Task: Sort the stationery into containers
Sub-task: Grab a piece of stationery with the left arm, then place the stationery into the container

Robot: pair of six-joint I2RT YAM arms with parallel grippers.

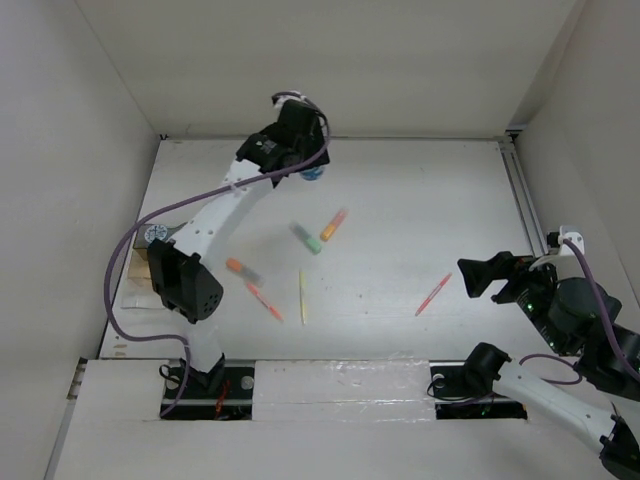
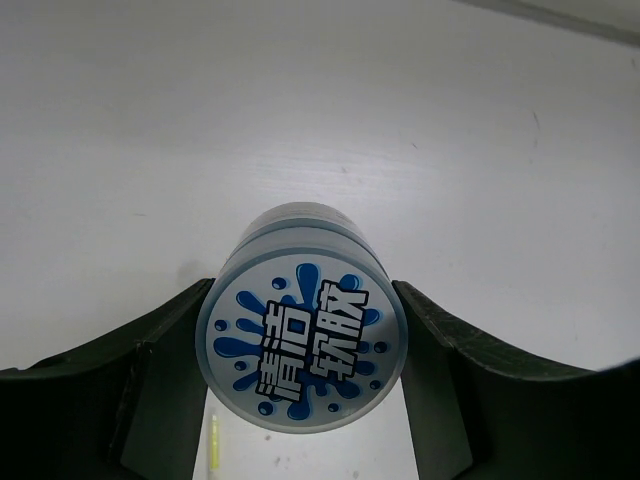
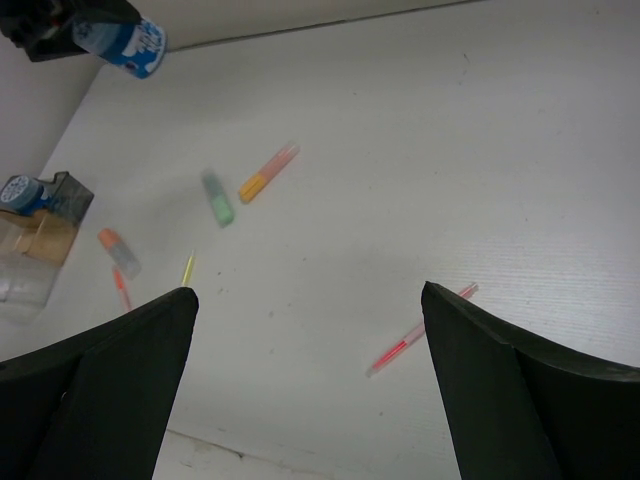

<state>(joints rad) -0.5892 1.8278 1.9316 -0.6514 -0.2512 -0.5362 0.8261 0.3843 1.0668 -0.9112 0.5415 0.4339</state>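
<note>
Blue-white cylinder [image 2: 302, 330] held aloft, second cylinder [image 3: 18, 190] in dark grey container, highlighters [image 1: 306, 237] and pens [image 1: 433, 294] scattered

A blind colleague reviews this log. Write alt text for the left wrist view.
A round blue-and-white cylinder is clamped between the two dark fingers of the left gripper, its splash-patterned printed end facing the camera. Behind it is white table; a sliver of a yellow pen shows near the bottom edge.

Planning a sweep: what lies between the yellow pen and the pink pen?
Nothing: top view shows bare table between the yellow pen and the pink pen.
</note>
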